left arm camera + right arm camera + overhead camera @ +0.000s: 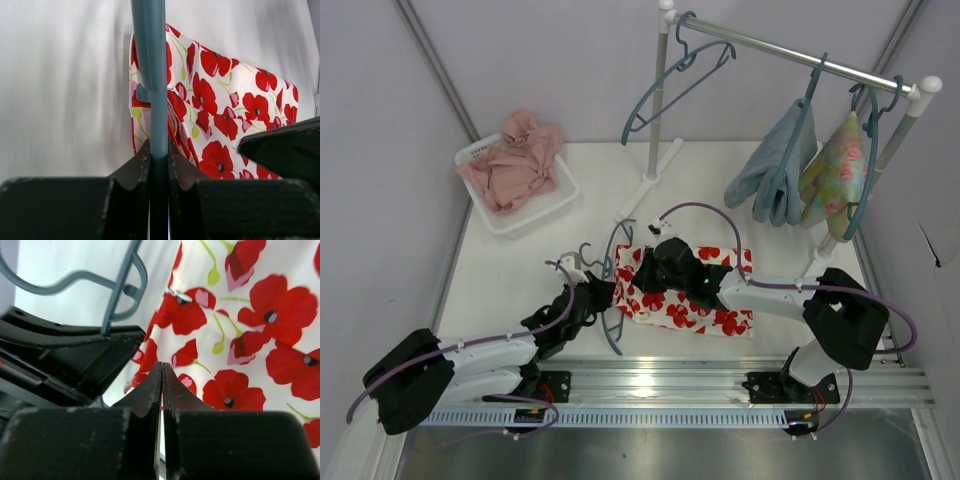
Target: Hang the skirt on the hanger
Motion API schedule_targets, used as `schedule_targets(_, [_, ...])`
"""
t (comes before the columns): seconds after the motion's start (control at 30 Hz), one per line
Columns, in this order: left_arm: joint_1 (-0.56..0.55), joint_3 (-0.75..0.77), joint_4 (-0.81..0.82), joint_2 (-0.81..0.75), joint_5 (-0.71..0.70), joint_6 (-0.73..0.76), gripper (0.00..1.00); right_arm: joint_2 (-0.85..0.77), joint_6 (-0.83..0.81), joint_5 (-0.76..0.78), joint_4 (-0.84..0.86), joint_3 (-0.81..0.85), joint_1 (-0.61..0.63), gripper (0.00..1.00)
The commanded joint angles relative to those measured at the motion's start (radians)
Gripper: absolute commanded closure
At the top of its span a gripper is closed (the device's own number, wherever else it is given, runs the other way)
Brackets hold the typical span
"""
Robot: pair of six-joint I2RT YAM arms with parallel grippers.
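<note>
Teal hanger is clamped in the left gripper at the left edge of the skirt, which lies mid-frame on the tabletop running rightward, with the right gripper pinched shut over it, seemingly empty.

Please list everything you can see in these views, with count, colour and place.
skirt: one, white with red flowers, lying mid-table.
hanger: one, teal, at the skirt's left edge.
basket: one, white, back left of the table.
pink cloth: one, dusty pink, heaped in the basket.
rack: one, silver rail on white posts, back right.
empty hanger: one, teal, at the rail's left end.
blue garment: one, light blue, hanging from the rail.
floral garment: one, pale green with pink flowers, hanging at the rail's right end.
table: one, white.
left gripper: one, black, shut on the hanger.
right gripper: one, black, shut, over the skirt.
</note>
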Motion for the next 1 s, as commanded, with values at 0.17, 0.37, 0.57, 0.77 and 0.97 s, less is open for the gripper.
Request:
schedule_targets(0.17, [-0.009, -0.001, 0.018, -0.037, -0.011, 0.019, 1.00, 0.136, 0.019, -0.094, 0.128, 0.009, 0.035, 1.00])
schedule_targets(0.37, [-0.009, -0.001, 0.018, -0.033, 0.002, 0.022, 1.00, 0.225, 0.010, -0.113, 0.159, 0.064, 0.049, 1.00])
schedule_targets(0.57, [-0.009, 0.001, 0.009, -0.034, 0.012, 0.021, 1.00, 0.290, 0.007, -0.137, 0.203, 0.106, 0.050, 1.00])
schedule_targets(0.77, [-0.009, 0.009, -0.015, -0.050, 0.015, 0.048, 1.00, 0.307, -0.004, -0.146, 0.151, 0.167, 0.047, 1.00])
schedule_targets(0.97, [-0.008, 0.044, -0.061, -0.057, 0.017, 0.102, 1.00, 0.175, -0.068, -0.004, -0.066, 0.173, 0.030, 1.00])
